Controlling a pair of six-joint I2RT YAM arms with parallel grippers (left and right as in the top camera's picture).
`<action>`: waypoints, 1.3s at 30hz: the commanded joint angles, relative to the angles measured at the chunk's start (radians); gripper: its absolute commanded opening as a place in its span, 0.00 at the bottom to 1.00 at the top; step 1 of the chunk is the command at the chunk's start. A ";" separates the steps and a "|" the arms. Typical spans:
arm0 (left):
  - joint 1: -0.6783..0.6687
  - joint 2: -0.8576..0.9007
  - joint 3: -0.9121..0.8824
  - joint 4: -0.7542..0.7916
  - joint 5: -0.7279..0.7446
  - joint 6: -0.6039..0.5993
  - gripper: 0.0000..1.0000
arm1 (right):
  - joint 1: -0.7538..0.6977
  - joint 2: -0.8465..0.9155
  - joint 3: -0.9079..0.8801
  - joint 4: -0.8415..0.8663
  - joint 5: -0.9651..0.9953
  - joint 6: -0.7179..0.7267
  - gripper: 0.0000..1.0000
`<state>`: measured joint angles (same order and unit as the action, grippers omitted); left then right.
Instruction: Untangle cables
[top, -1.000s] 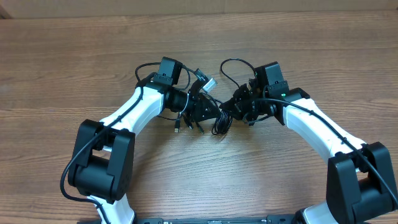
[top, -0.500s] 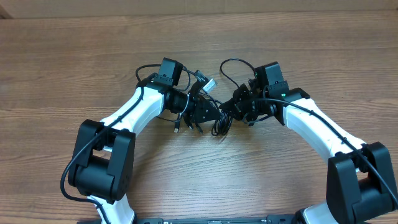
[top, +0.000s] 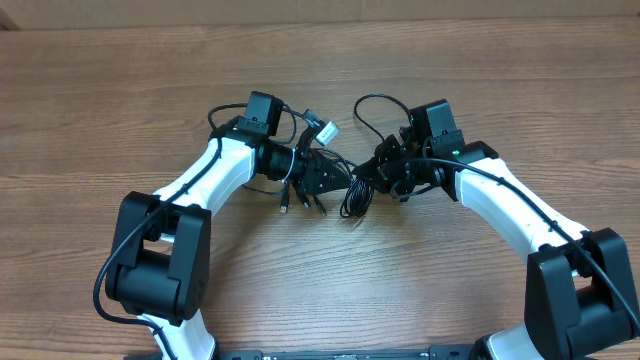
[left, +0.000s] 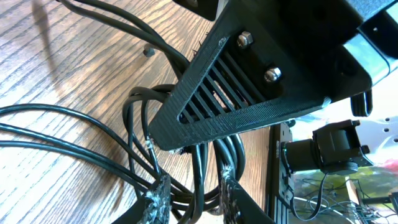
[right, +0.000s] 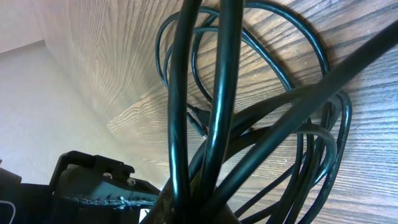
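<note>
Left arm slid left; left gripper (top: 338, 174) narrow, hold unclear; right gripper (top: 370, 174) pinching cables (top: 355, 198), lying between both.

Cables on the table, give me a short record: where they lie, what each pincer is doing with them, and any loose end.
surface: wooden table
cables: black tangle at mid-table, between the two arms
left pincer: fingers apart, one cord running through the gap
right pincer: shut on the cables, several strands bunched at its tips
loose ends: silver plugs on the near left side of the tangle, near the left wrist
</note>
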<state>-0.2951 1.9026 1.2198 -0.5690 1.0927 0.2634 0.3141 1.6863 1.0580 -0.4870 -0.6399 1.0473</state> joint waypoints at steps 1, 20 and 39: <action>-0.016 0.007 -0.007 -0.005 0.022 -0.002 0.28 | -0.002 -0.005 -0.004 0.007 -0.012 -0.003 0.07; -0.041 0.007 -0.007 -0.031 -0.076 -0.010 0.25 | -0.002 -0.005 -0.004 0.007 -0.012 -0.003 0.07; -0.053 0.007 -0.007 -0.033 -0.063 -0.010 0.29 | -0.002 -0.005 -0.004 0.011 -0.013 -0.003 0.07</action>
<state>-0.3279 1.9026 1.2194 -0.6025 1.0431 0.2604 0.3138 1.6863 1.0580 -0.4858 -0.6399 1.0466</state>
